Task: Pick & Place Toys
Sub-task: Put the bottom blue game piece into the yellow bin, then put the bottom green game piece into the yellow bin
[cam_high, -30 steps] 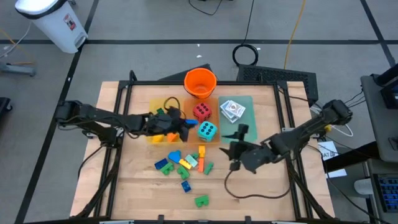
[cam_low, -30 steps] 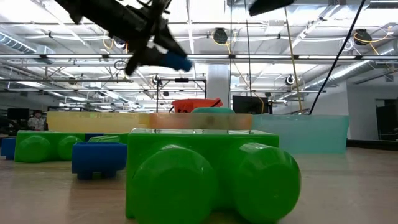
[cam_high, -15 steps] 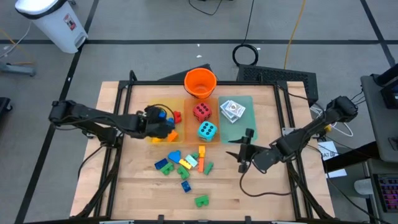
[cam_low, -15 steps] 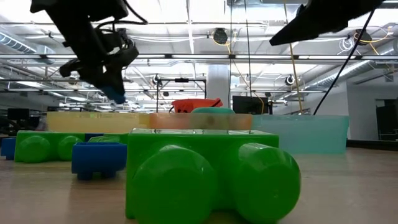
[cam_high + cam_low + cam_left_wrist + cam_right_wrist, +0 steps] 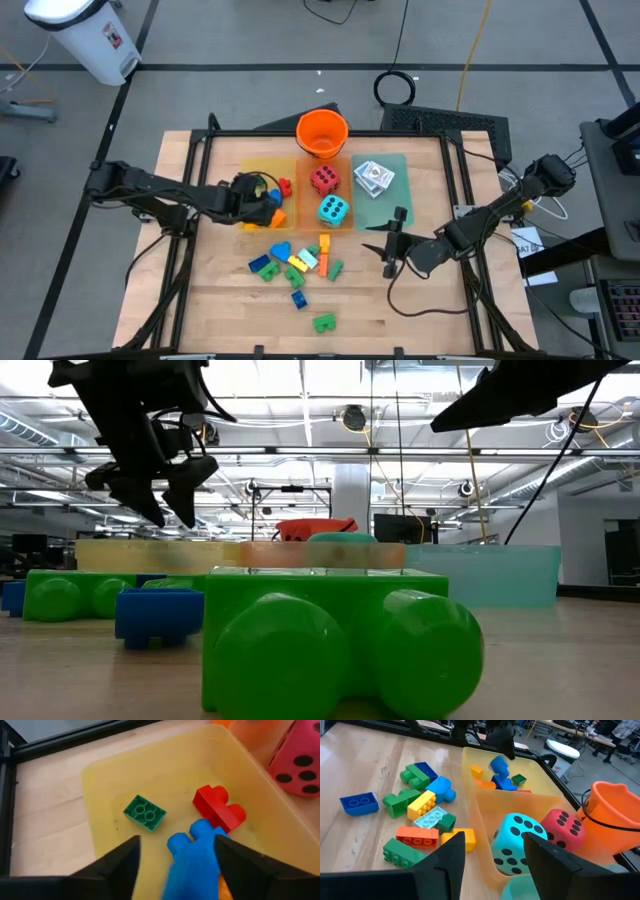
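1. A blue brick (image 5: 192,857) sits between the spread fingers of the left pincer (image 5: 262,199), right over the yellow tray (image 5: 100,800). The fingers do not look pressed on it.
2. In the yellow tray lie one green brick (image 5: 144,812) and one red brick (image 5: 218,807), apart from each other. Some orange bricks are in there too, but I cannot count them.
3. Two big dice sit in the orange tray (image 5: 312,201): one red die (image 5: 323,179) and one teal die (image 5: 333,210), close together.
4. The white card packs (image 5: 373,176) lie in a small heap in the green tray (image 5: 397,199).
5. On the counter (image 5: 220,280) in front of the trays is a heap of about ten bricks (image 5: 296,260). One blue one and one green brick (image 5: 323,322) lie alone, nearer the front edge.
6. The right pincer (image 5: 393,232) hangs over the counter beside the green tray, fingers spread, holding nothing.
7. One orange bucket (image 5: 322,133) stands behind the trays.
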You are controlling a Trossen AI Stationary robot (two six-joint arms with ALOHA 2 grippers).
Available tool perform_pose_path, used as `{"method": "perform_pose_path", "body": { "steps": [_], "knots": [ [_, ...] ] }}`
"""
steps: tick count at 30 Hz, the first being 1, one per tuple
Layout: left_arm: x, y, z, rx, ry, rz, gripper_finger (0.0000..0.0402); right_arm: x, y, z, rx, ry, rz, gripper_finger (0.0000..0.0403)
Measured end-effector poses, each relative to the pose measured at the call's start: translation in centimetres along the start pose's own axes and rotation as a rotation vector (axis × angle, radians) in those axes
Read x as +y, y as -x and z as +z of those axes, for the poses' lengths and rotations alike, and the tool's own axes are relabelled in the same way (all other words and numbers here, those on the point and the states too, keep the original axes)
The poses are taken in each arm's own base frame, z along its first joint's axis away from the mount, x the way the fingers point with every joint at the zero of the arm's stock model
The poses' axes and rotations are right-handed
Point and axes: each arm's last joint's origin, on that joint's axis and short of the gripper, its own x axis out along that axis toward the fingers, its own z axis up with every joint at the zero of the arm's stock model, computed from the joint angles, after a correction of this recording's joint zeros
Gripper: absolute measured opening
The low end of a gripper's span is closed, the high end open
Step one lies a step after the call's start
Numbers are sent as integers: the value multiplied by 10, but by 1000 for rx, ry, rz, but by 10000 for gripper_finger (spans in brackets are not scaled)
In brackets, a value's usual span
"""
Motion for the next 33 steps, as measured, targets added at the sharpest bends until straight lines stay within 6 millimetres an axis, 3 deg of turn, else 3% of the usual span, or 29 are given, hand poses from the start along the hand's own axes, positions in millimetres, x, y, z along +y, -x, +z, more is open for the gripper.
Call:
{"method": "perform_pose_path", "body": {
  "steps": [8, 18, 24, 28, 33],
  "knots": [
    [-6, -3, -1, -1, -47, -23, 352, 2, -1, 10, -74, -80, 82, 170],
    [-10, -2, 1, -16, -18, -60, 374, 4, -20, 21, -195, -99, 303, 181],
    [-11, -2, 1, -19, -13, -66, 374, 29, -47, 13, -291, -98, 514, 210],
    [-11, -2, 1, -19, -13, -66, 374, 51, -62, -2, -302, -210, 641, 243],
    [-11, -2, 1, -19, -12, -67, 374, 78, -80, -26, -169, -175, 682, 275]
  ]
}}
